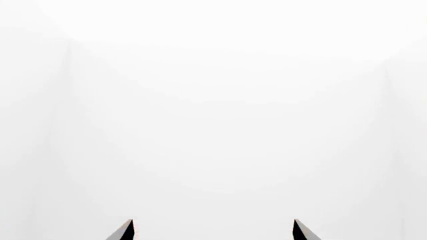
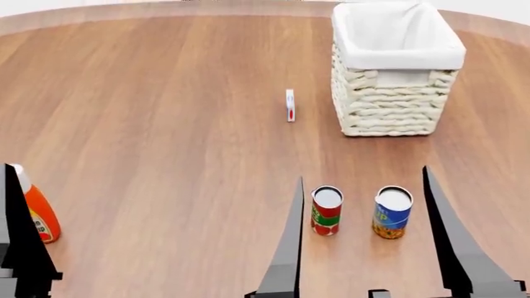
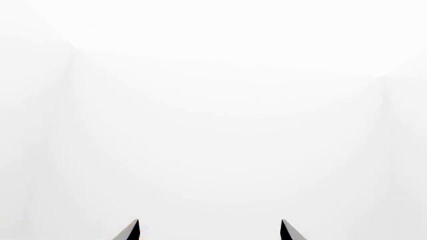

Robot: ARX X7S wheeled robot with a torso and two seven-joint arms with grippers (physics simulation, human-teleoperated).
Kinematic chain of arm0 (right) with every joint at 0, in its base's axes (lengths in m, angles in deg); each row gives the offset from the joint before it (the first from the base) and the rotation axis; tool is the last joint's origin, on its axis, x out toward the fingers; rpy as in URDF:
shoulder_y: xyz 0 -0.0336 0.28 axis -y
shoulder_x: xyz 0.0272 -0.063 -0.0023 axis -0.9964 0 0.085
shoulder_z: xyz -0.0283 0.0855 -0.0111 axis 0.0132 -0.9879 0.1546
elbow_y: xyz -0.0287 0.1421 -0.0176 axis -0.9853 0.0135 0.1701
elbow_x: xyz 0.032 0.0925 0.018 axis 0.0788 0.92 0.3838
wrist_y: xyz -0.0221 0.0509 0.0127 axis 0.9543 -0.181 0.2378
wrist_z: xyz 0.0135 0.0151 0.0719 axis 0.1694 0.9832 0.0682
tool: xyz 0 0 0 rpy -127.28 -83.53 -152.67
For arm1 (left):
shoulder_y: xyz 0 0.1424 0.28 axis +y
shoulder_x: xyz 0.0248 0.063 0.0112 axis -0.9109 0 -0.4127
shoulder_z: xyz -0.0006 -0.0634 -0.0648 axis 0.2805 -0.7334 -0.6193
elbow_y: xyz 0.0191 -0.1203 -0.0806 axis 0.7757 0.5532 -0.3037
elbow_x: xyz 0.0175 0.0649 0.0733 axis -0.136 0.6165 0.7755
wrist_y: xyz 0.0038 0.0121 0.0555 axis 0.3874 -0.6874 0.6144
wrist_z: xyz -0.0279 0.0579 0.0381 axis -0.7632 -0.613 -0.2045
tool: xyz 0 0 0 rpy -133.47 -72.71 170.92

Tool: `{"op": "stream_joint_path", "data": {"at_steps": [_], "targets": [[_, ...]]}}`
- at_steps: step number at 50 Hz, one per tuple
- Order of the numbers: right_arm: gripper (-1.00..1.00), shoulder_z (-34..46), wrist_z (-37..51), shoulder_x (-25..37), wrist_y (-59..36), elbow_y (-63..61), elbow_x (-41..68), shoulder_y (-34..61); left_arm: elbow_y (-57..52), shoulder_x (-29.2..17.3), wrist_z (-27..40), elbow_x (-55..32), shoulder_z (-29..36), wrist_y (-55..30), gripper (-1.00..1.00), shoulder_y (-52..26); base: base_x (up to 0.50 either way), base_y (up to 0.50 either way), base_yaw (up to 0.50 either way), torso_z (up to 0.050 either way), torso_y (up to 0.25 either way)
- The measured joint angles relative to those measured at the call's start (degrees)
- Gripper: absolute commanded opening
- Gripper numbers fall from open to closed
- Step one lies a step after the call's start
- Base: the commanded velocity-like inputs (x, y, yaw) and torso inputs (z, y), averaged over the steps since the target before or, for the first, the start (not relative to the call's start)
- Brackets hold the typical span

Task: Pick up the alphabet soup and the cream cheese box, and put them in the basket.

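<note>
The alphabet soup (image 2: pixel 391 213), a blue-labelled can with a pale top, stands upright on the wooden table near me. Farther back, the cream cheese box (image 2: pixel 290 105) stands on its thin edge, left of the basket (image 2: pixel 389 105), a cream wicker one with a white liner. My right gripper (image 2: pixel 363 174) is open, and its two dark fingers frame the soup can and a second can from the near side. Its wrist view shows the right gripper (image 3: pixel 209 222) with tips wide apart against plain white. My left gripper (image 1: pixel 213 222) is open too. One of its fingers (image 2: pixel 21 242) shows at the far left.
A red-and-green labelled can (image 2: pixel 326 211) stands just left of the soup can. An orange bottle (image 2: pixel 37 214) with a white cap is at the left edge, beside my left finger. The table (image 2: pixel 166 124) is round and wooden, with its far edge curving behind the basket.
</note>
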Motion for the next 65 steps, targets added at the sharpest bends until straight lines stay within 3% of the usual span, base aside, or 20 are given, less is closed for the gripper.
{"op": "stream_joint_path", "data": {"at_steps": [65], "targets": [[1.0, 1.8, 3.0, 3.2, -0.1, -0.4, 2.3, 0.4, 1.5, -2.5, 2.4, -1.0, 1.9, 2.2, 1.0, 0.3, 0.19, 0.0, 0.0, 0.0, 0.0]]}}
